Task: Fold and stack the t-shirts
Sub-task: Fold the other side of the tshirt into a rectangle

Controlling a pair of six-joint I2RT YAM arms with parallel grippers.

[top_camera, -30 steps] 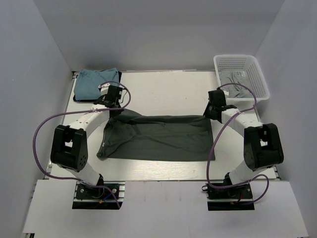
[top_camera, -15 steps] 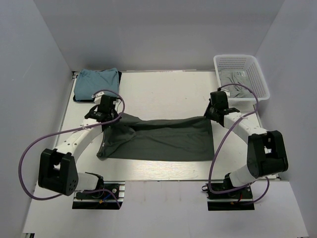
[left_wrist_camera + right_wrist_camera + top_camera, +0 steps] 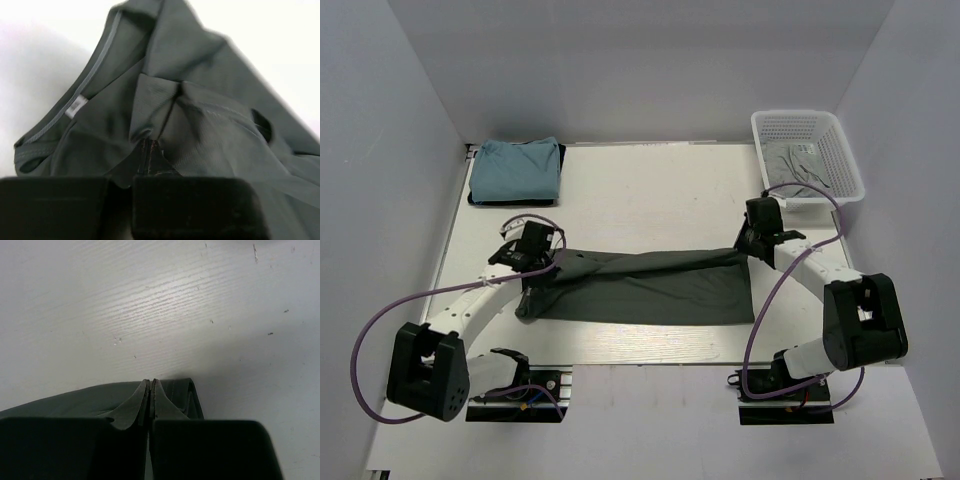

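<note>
A dark grey-green t-shirt lies stretched across the middle of the table, its far edge lifted and pulled toward me. My left gripper is shut on its left far edge, near the collar; the cloth bunches at the closed fingertips. My right gripper is shut on its right far corner, where a fold of the shirt sits pinched between the jaws. A folded light teal-blue t-shirt lies at the back left. A paler grey t-shirt lies in the basket.
A white mesh basket stands at the back right corner. White walls enclose the table on three sides. Purple cables loop from both arms beside the shirt. Bare white tabletop lies beyond the right gripper.
Both grippers have moved toward the near edge, carrying the shirt's far edge with them. The visible shirt has grown narrower front to back.
</note>
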